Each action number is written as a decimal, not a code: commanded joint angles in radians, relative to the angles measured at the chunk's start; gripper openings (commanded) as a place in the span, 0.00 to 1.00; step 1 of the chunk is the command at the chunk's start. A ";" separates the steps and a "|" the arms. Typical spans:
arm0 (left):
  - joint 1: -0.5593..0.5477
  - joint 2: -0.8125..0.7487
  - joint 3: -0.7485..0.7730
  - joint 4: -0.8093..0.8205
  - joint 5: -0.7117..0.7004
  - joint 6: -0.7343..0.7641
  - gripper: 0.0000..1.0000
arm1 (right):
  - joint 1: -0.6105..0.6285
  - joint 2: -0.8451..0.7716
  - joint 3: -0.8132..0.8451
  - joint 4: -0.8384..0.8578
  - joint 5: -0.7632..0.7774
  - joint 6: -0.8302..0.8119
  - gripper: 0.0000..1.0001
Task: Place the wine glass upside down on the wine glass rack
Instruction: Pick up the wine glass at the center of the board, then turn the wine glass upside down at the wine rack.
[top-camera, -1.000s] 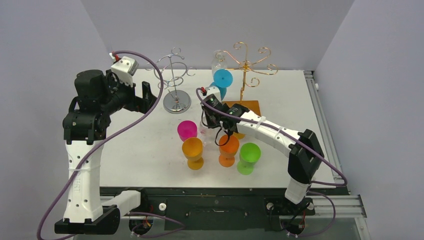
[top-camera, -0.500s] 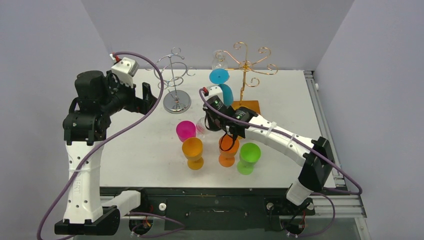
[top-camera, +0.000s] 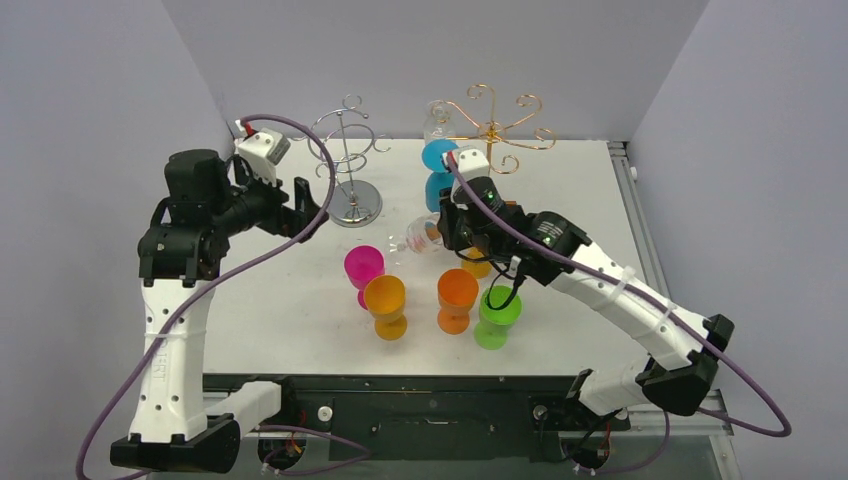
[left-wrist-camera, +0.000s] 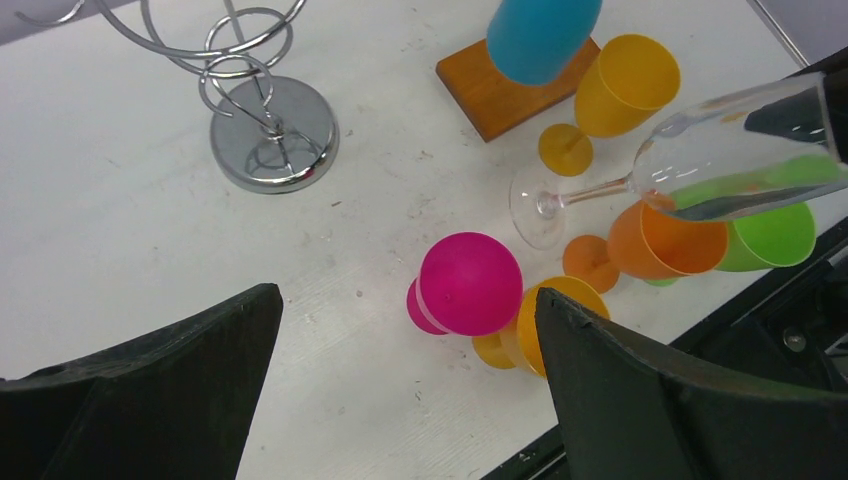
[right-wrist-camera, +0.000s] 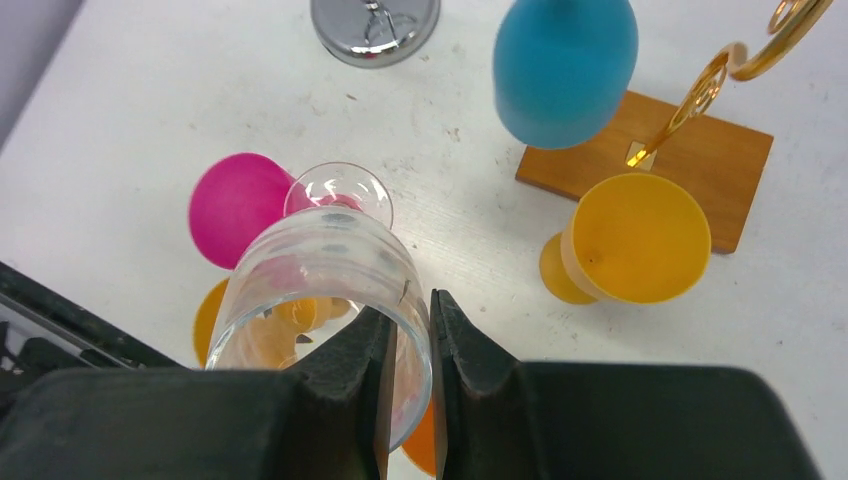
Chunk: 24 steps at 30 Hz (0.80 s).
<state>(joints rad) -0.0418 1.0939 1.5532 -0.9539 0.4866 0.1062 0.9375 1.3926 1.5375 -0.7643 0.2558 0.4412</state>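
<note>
Seen from above, the right gripper (top-camera: 447, 232) is holding the clear wine glass (top-camera: 420, 238) sideways above the table (top-camera: 280, 300), likely readying it for the left gripper. The left wrist view is showing the left gripper (left-wrist-camera: 405, 300) spread wide, moving toward the glass. The right wrist view is showing fingers pinching the rim — the stem is mostly hiding behind the bowl, and the rack is cut off.

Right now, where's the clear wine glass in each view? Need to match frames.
Top external: the clear wine glass is near picture centre, tipped on its side.
Left wrist: right side, with the bowl at the upper right edge and the foot pointing toward centre.
Right wrist: lower centre-left, with the rim pinched between the jaws.
Shared landmark: the blue glass, top centre-right in left wrist, top centre-right in right wrist.
</note>
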 joint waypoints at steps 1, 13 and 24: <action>-0.004 -0.011 -0.032 0.032 0.125 -0.024 0.96 | 0.003 -0.086 0.107 0.016 -0.035 -0.007 0.00; -0.153 0.009 -0.079 0.068 0.143 -0.070 0.96 | 0.002 -0.144 0.201 0.139 -0.176 0.055 0.00; -0.156 0.072 -0.029 0.089 0.238 -0.091 0.81 | 0.003 -0.168 0.138 0.253 -0.247 0.093 0.00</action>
<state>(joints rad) -0.1947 1.1484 1.4597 -0.9195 0.6575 0.0269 0.9375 1.2602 1.6833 -0.6392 0.0528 0.4961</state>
